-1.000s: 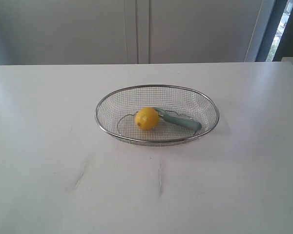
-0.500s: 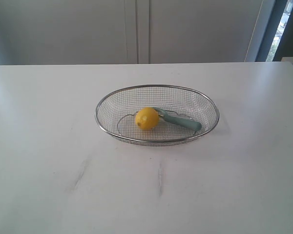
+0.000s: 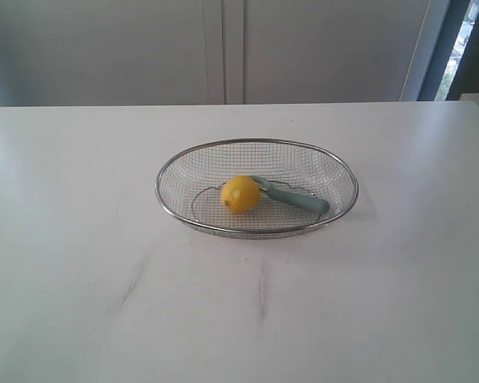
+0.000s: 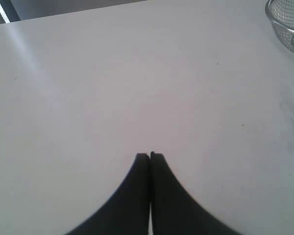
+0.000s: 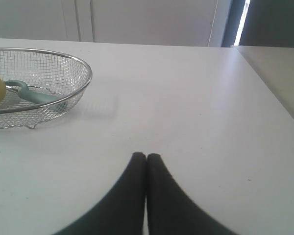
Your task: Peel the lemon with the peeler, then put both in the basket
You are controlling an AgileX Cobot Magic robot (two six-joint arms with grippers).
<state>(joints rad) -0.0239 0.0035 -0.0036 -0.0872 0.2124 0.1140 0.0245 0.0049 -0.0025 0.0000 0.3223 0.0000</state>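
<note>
Resting in the basket (image 3: 159, 191) at the centre of the exterior frame, the lemon (image 3: 240, 194) lies just left of the middle of the mesh floor. The peeler (image 3: 300, 200) touches its right side: teal head against the fruit, handle slanting toward the lower right and ending close to the rim. Both sit inside the wire. The lemon's skin looks evenly yellow, but whether any has been pared off cannot be told.

The basket stands on a white table (image 3: 80, 199) that fills most of the frame. Two faint grey streaks (image 3: 128, 289) mark the tabletop below the basket, in the lower middle. Pale panelled doors (image 3: 223, 48) run across the top, and a strip of bright window (image 3: 463, 40) shows in the upper right corner.

The grippers appear only in their own wrist views. The left gripper (image 4: 150, 155) has its black fingers pressed together with nothing between them. It hangs over bare tabletop, and a sliver of the basket's rim shows at the edge of that view, well apart from the tips. The right gripper (image 5: 146, 155) is likewise pressed together and empty above the table — the basket, with part of the lemon and the peeler's handle showing inside it, sits well apart from it.
</note>
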